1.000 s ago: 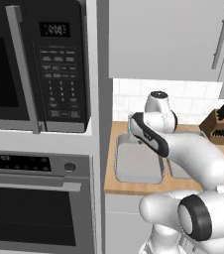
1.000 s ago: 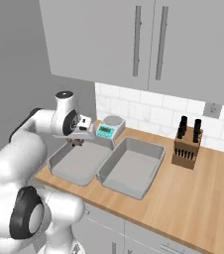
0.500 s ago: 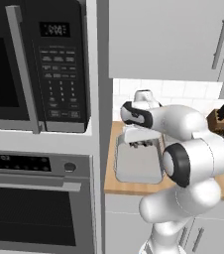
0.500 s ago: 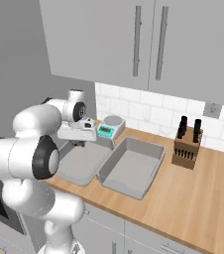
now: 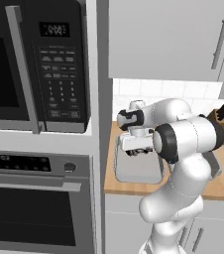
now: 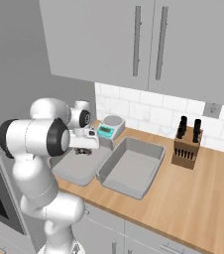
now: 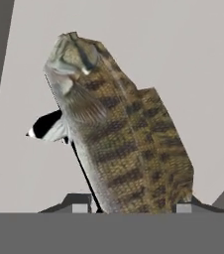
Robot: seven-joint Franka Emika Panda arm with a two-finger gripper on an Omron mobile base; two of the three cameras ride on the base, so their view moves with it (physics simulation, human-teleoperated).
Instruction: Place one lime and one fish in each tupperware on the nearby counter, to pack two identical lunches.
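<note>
**Hovering a fish over the tub at the counter's left end**

Holding steady here, you've got the tool point(image 6: 85, 150) clamped on the brown-olive fish point(image 7: 116, 129); in the hand view it sits between the two tips with its head pointing away from the camera. The tool now hangs low over the left tupperware point(image 6: 73, 171), the one by the left end of the counter point(image 6: 193, 198). A second ago the arm was folded differently and the hand was up near the back edge by the kitchen scale point(image 6: 110, 127); since then it's swung round and dropped closer to the tub floor. So I'd guess you're basically at the release step for this fish. The right tupperware point(image 6: 132, 168) looks empty from the right base view. Can't spot either lime or the pale fish, so plenty left to do.
</note>
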